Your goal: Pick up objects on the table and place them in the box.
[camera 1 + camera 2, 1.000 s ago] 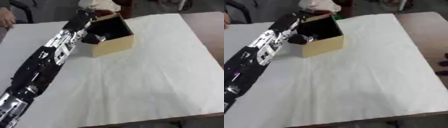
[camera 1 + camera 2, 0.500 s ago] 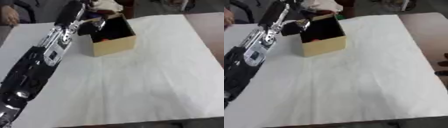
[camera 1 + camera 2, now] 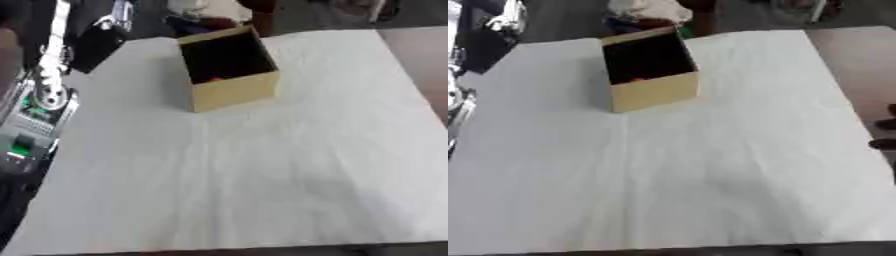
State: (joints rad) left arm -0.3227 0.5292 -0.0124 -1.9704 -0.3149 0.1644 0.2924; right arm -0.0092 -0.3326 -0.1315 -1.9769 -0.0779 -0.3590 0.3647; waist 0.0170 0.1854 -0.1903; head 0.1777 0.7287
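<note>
Here the box (image 3: 229,75) stands open on the white table (image 3: 289,165); the left hand (image 3: 112,25) is beside it, fingers too blurred to tell.

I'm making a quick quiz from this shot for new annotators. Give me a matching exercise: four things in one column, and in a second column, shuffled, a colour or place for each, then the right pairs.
Things:
1. box
2. tablecloth
3. left arm
4. small thing inside the box

Descriptions:
A. white, creased, covers the table
B. red, low in the dark interior
C. tan cardboard, open top, far part of the table
D. silver and black, along the left edge

Pairs: 1-C, 2-A, 3-D, 4-B
</note>
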